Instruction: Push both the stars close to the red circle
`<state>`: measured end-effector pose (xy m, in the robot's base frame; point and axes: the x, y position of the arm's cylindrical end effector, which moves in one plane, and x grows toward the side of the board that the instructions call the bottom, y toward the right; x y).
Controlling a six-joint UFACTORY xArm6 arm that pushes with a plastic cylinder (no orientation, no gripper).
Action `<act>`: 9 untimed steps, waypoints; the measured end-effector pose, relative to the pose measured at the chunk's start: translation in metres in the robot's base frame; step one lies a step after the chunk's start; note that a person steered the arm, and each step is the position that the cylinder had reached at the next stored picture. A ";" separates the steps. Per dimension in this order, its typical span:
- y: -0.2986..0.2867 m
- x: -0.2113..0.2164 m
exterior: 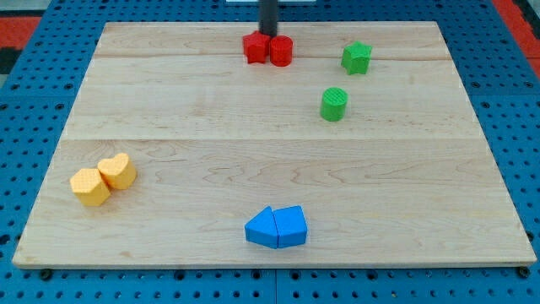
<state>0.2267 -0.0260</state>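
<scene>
The red star (pixel 256 47) sits near the view's top centre, touching the red circle (pixel 281 51) on its right. The green star (pixel 356 57) lies further right, well apart from the red circle. My tip (pixel 267 34) is at the view's top, just behind the red star and the red circle, at the seam between them. The rod rises out of the view's top edge.
A green circle (pixel 334 104) lies below the green star. A yellow hexagon (pixel 89 187) and a yellow heart (pixel 117 171) touch at the view's left. Two blue blocks (pixel 277 227) touch at the bottom centre. The wooden board (pixel 422 211) lies on blue pegboard.
</scene>
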 end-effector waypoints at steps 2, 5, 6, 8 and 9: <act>-0.026 -0.032; -0.049 -0.003; -0.020 0.003; 0.013 -0.009; 0.026 -0.032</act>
<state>0.1947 -0.0003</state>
